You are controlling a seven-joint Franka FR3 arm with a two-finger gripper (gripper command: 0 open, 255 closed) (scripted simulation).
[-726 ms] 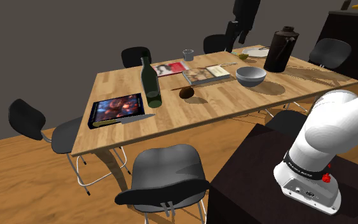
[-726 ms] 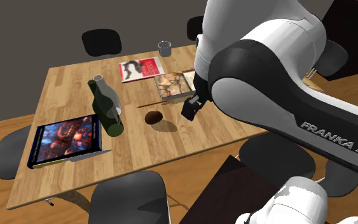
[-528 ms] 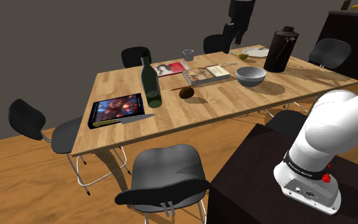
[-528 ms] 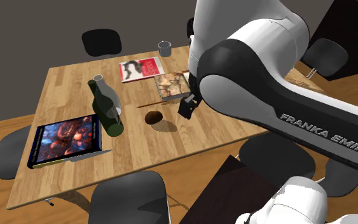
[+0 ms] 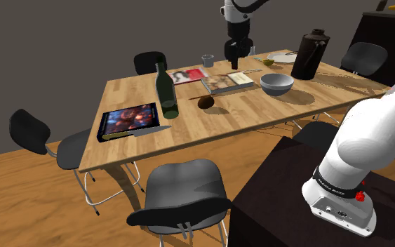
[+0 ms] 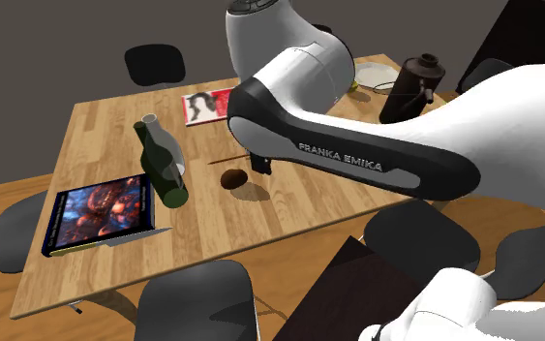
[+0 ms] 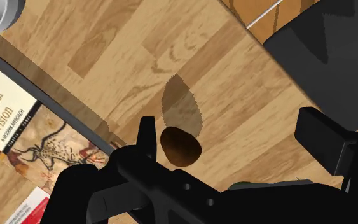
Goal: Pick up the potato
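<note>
Seen from the shoulder view, a wooden tabletop (image 5: pixel 259 112) carries, from left to right, a picture book (image 5: pixel 129 121) lying flat near the left end. Just beside it stands an upright dark green bottle (image 5: pixel 165 91). The brown potato (image 5: pixel 205 102) lies on bare wood to the bottle's right, apart from it and just in front of a paperback (image 5: pixel 227 82). The black tool (image 5: pixel 233 63) hangs in the air above the tabletop, clear of the potato, with a small grey cup (image 5: pixel 208 61) behind it. Further right stand a grey bowl (image 5: pixel 276 84) and a black jug (image 5: pixel 308 55). In the second exterior view the tool shows just to the potato's right. In the wrist view the two fingers (image 7: pixel 147 137) stand wide apart and hold nothing. The potato lies below them, close to one finger, with its shadow on the wood beside it.
</note>
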